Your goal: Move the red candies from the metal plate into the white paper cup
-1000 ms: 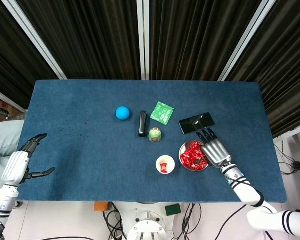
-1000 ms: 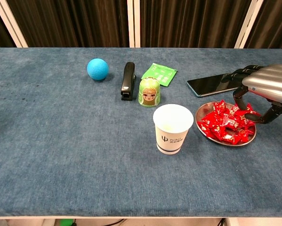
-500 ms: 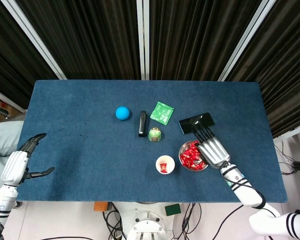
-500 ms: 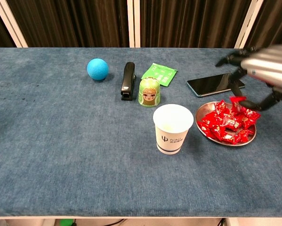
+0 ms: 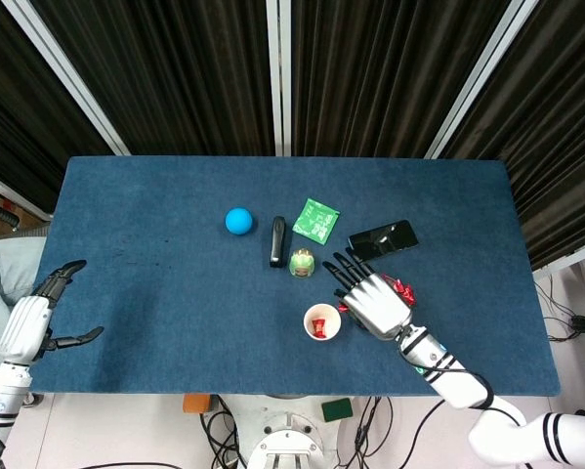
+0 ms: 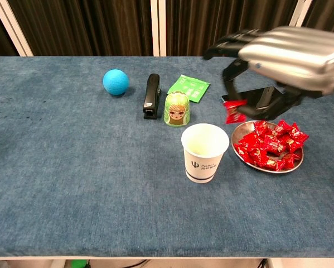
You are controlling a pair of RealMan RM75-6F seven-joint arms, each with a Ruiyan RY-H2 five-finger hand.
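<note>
I hold one red candy (image 6: 234, 110) pinched between thumb and a fingertip of my right robot hand (image 6: 278, 56), raised between the metal plate (image 6: 298, 162) and the white paper cup (image 6: 205, 153), so it can drop into the cup's mouth. My other fingers are spread. The remaining red candies (image 6: 270, 144) are heaped on the plate. My left robot hand (image 5: 36, 318) idles open at the surface's (image 5: 155, 293) edge, holding nothing
</note>
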